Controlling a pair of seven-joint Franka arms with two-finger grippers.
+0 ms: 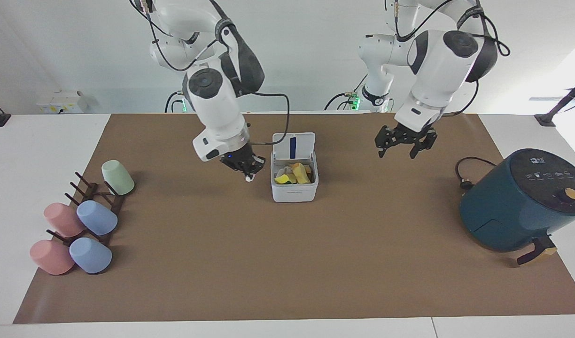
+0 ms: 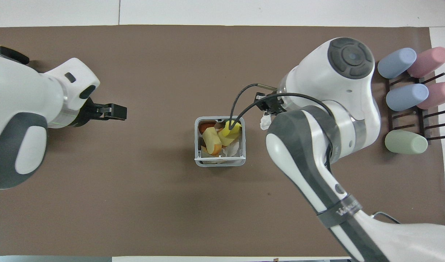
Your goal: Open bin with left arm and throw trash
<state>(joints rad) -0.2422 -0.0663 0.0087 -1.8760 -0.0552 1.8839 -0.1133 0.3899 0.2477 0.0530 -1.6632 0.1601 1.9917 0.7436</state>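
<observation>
From across the table, the bin (image 1: 294, 180) stood lid-up near the middle, yellow scraps inside. The right tool (image 1: 248, 172), pinched tight on a white paper wad (image 1: 248, 178), hung at the bin's nine o'clock, short of the rim; released there, the wad would likely miss. From overhead, the left tool (image 2: 108, 111), spread wide and empty, waited over bare mat at the bin's ten o'clock.

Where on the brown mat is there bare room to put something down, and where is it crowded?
The wide strip of mat farther from the robots than the bin is bare, between the cups and the air fryer. Also bare: between bin and fryer cable, under the left gripper. Crowded: beside the bin, where the right gripper holds a white scrap.
</observation>
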